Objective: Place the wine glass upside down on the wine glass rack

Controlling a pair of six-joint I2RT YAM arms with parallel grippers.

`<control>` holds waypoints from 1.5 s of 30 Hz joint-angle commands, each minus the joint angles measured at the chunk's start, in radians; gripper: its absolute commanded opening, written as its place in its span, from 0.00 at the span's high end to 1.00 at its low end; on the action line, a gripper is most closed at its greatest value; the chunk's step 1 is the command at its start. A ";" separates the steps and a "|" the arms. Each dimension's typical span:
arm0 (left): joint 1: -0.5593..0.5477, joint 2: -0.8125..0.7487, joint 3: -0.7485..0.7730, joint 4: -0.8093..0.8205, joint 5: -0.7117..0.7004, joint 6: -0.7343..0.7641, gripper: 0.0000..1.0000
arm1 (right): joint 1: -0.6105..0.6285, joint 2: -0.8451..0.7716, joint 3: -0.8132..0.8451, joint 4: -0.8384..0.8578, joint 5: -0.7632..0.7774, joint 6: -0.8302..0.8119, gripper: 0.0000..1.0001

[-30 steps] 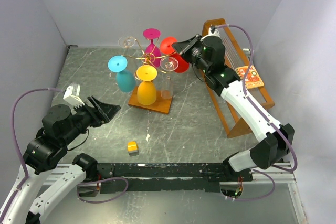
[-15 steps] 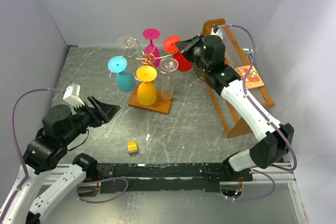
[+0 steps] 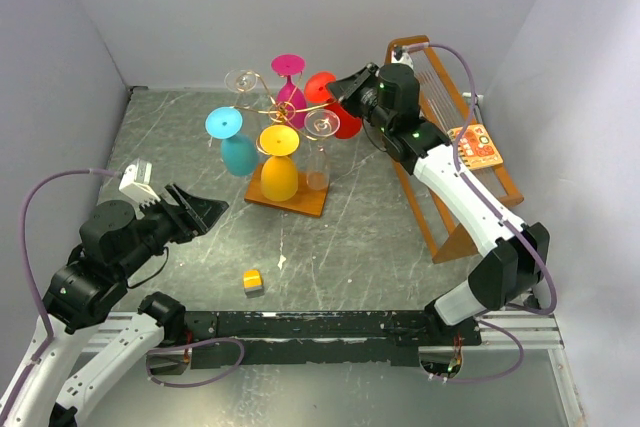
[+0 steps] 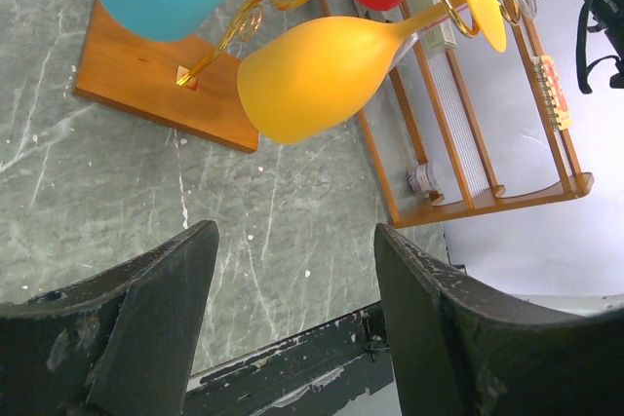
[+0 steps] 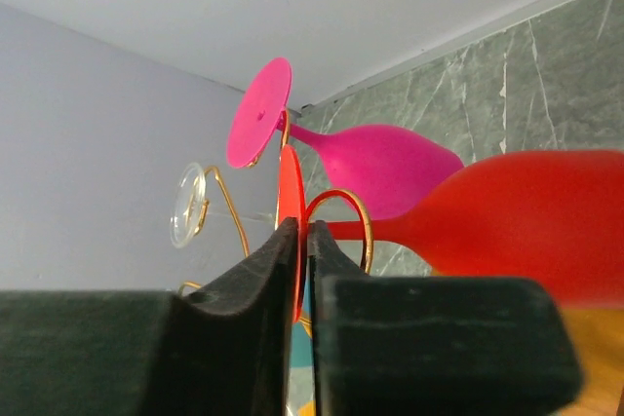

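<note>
Six wine glasses are counted at the wine glass rack [image 3: 305,205], a thin gold wire tree on a flat orange-brown wooden base, seen at the upper centre of the top view. One blue plastic glass [image 3: 236,149], one yellow plastic glass [image 3: 279,172], one magenta plastic glass [image 3: 290,97] and two clear ones are hung there with foot up and bowl down. The first clear glass [image 3: 243,80] is at the back left and the second clear glass [image 3: 320,132] is at the front right.

The sixth is the red plastic wine glass [image 3: 346,120], at the rack's upper right. Its round foot is clenched edge-on between the two black fingers of the right gripper [image 3: 335,90]. In the right wrist view the gripper [image 5: 301,237] is seen pinched on that thin red disc. The stem is passed through one gold loop and the red bowl [image 5: 526,211] is spread across the right of the frame. Whether the glass is borne by the wire cannot be told.

The left gripper [image 3: 205,209] is held at the lower left of the top view, well apart from the rack. Its jaws are spread wide and nothing is held between them, as the left wrist view [image 4: 292,314] confirms.

One small yellow block [image 3: 253,280] is seen on the grey marbled table [image 3: 380,247] at lower centre. One tall orange wooden slatted frame [image 3: 452,192] is stood at the right, with one small patterned card [image 3: 475,145] on it.
</note>
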 commanded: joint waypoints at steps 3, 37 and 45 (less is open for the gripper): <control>-0.004 -0.008 0.003 0.001 -0.014 0.000 0.25 | -0.008 -0.031 0.040 -0.023 -0.016 -0.037 0.76; -0.004 0.008 0.149 -0.118 -0.111 0.235 0.06 | -0.036 -0.281 -0.064 -0.200 0.037 -0.291 0.01; -0.004 0.007 0.189 -0.207 -0.231 0.298 0.05 | -0.034 -0.528 -0.211 -0.521 0.156 -0.351 0.00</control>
